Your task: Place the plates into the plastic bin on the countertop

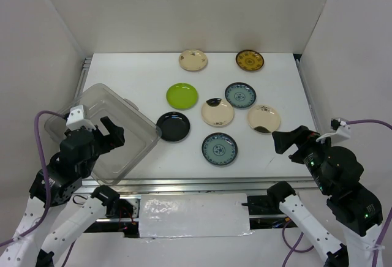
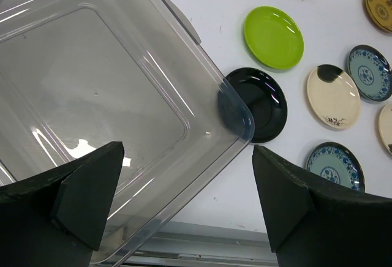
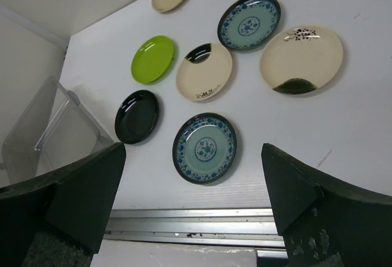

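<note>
Jaws stand wide and empty on your left gripper (image 2: 187,175) and right gripper (image 3: 193,175). The left hovers over the plastic bin (image 2: 92,83) at the countertop's (image 1: 141,77) near-left, all plates (image 1: 217,112) outside it; start with the black plate (image 2: 260,101) by its corner, pinching one rim edge squarely.

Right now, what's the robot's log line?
plates: eight on countertop, none in bin | left jaws: open over bin | right jaws: open, empty

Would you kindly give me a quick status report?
Left pincer, right pincer open, empty. Eight plates on countertop, none in plastic bin. Bin corner crowds black plate.
</note>
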Controlling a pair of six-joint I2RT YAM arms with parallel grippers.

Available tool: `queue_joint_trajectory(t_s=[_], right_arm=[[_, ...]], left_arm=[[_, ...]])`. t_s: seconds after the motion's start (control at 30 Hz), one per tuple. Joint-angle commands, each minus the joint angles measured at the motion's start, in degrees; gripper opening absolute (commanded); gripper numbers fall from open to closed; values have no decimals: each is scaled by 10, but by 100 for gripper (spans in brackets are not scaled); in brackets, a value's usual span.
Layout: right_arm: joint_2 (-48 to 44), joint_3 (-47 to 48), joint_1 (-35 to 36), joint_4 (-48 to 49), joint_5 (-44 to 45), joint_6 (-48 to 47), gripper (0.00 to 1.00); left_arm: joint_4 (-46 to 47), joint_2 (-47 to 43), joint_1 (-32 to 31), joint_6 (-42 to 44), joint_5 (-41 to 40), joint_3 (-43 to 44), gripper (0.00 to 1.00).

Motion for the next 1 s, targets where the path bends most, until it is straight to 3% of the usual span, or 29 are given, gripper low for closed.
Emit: queue_joint_trajectory(t_s=[0.0,0.17,0.3,0.5,0.67,0.77,0.97], right_arm=[[11,13,1,-6,9,5,100],[6,-5,1,17,-18,-1,100],[25,-89,3,67,-91,-3,100],[138,-304,-25,257,-201,64,100],[230,-415,-77,443,-295,86,96],[292,-443,-103,510,-323,89,92],[388,-489,-130,617,-381,91,72]], left_arm=[[16,-5,-3,-2,-7,6,99],[25,-14,-3,7,4,2,99],[32,-24,-3,14,12,-2,99],[52,-35,-3,37,51,-7,99],[68,-46,-4,50,77,-17,99],[68,-33,-4,52,81,-16,99],[67,4,-4,54,90,-13,99]])
